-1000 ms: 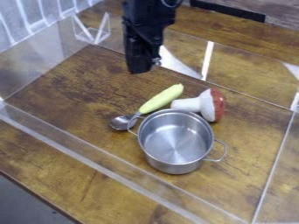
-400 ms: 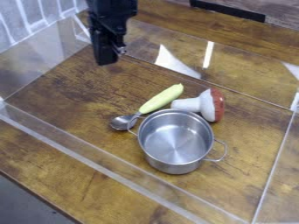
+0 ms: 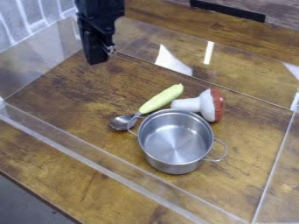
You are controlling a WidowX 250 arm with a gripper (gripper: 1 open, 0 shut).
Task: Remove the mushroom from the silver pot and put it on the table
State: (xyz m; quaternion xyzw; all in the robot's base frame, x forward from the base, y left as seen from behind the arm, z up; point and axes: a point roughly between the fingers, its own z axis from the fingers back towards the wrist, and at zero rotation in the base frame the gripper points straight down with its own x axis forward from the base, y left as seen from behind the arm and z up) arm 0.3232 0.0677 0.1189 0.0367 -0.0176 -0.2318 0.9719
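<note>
The mushroom (image 3: 202,105) lies on its side on the table (image 3: 82,101), its reddish cap to the right and cream stem to the left, just behind the silver pot (image 3: 177,141). The pot stands upright and its inside shows bare steel. My gripper (image 3: 94,57) hangs at the upper left, well away from both, with its black fingers shut and nothing between them.
A spoon with a yellow-green handle (image 3: 160,98) lies diagonally left of the mushroom, with its small metal bowl (image 3: 121,122) at the lower end. Low clear acrylic walls (image 3: 117,179) border the tabletop on all sides.
The gripper has moved left and away from the mushroom, from above the table's middle to the upper left. The mushroom, pot and spoon have stayed put.
</note>
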